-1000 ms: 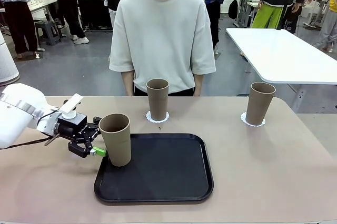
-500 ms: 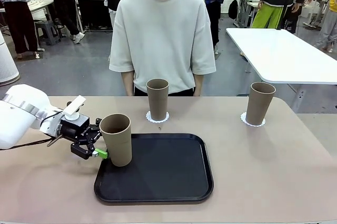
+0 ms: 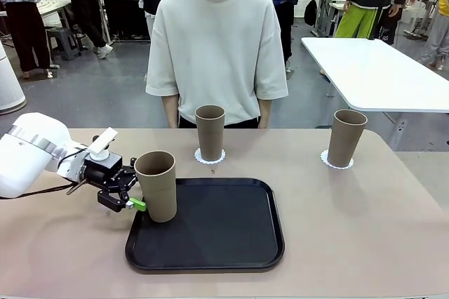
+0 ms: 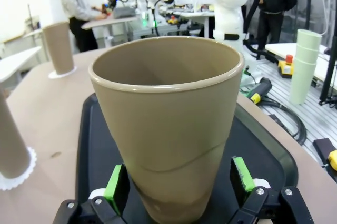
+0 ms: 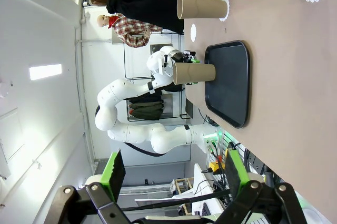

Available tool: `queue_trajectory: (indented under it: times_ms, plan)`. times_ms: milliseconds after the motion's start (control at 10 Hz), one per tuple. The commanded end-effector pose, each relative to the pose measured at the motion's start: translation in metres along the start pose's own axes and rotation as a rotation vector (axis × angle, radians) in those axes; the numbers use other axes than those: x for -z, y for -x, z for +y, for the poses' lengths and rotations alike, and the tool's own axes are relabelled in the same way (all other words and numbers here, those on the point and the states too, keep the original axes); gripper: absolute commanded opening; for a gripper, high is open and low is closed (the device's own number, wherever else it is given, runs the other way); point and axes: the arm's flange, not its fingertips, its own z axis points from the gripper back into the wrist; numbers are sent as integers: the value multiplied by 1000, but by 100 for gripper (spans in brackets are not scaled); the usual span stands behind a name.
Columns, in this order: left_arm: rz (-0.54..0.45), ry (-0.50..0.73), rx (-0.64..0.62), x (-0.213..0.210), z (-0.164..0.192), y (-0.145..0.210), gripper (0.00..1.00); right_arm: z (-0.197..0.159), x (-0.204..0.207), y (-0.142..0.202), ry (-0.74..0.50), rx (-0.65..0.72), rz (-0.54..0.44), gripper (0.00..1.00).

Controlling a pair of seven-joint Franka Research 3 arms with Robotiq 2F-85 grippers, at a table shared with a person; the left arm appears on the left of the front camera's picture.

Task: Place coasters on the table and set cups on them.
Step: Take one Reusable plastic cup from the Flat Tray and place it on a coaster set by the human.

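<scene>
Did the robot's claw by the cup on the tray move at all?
Yes. The left claw has crept a little rightward, toward the black tray, closing in around the cup. The cup barely shifted.

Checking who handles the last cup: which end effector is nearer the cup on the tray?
Left. The left end effector straddles the cup on the tray, pads either side. The right end effector is open, far away.

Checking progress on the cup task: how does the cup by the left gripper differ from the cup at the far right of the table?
The near cup stands on the black tray, with no coaster under it; the far-right cup stands on a white coaster on the table. The near cup sits between the open fingers of the left gripper; the far-right cup stands free. Both are upright, tan and look identical.
</scene>
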Motion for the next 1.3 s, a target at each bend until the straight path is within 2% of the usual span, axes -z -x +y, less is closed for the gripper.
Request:
queue_trajectory:
  times_ms: [0, 700, 800, 900, 1000, 1100, 1200]
  plan:
    - [10, -5, 37, 8, 9, 4, 100, -1, 0, 1, -10, -13, 2, 100]
    - [-15, 34, 29, 23, 18, -1, 100, -1, 0, 1, -10, -13, 2, 100]
    - [-25, 38, 30, 22, 18, -1, 92, -1, 0, 1, -10, -13, 2, 100]
    - [-26, 47, 34, 23, 18, -1, 47, -1, 0, 1, -10, -13, 2, 100]
    - [-28, 49, 33, 24, 16, -1, 38, -1, 0, 1, -10, -13, 2, 100]
    - [-26, 47, 27, 23, 16, -2, 0, -1, 0, 1, -10, -13, 2, 100]
    - [-28, 40, 19, 22, 15, -4, 0, -1, 0, 1, -10, -13, 2, 100]
